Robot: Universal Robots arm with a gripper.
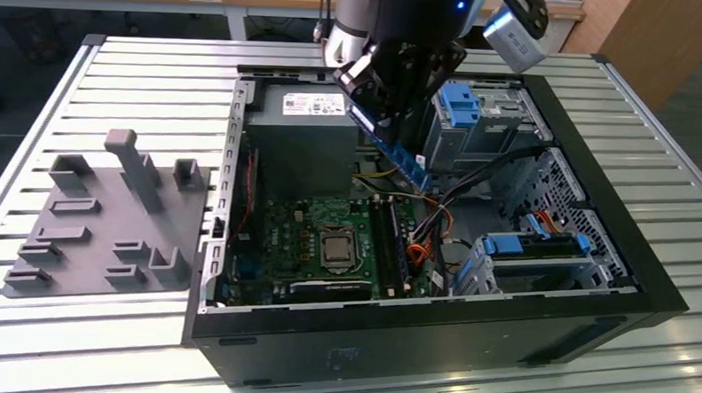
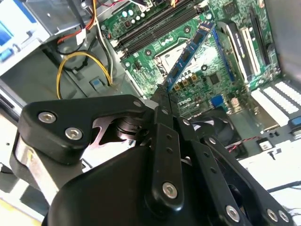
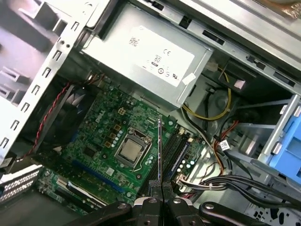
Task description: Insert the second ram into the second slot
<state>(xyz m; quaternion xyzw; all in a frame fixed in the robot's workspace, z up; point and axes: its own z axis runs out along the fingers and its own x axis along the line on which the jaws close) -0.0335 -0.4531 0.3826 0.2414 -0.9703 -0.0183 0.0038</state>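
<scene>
My gripper [image 1: 376, 109] hangs over the open computer case, shut on the second ram [image 1: 402, 159], a blue stick that slants down from the fingers toward the motherboard. In the second wrist view the ram [image 2: 190, 52] sticks out past the fingers [image 2: 163, 132] with its far end above the board. The first wrist view has the ram [image 3: 160, 150] edge-on as a thin line, held by the gripper [image 3: 161, 186]. The dark memory slots [image 1: 394, 238] [image 3: 176, 148] [image 2: 155, 26] lie beside the processor socket [image 1: 337, 247], below the ram and apart from it. Which one is the second slot I cannot tell.
A grey power supply [image 1: 307, 132] fills the case's far corner. Blue drive cages [image 1: 462, 104] and loose cables [image 1: 445, 227] crowd the exterior view's right of the slots. A grey fixture plate [image 1: 101, 230] with upright pegs lies on the slatted table [image 1: 132, 63] outside the case.
</scene>
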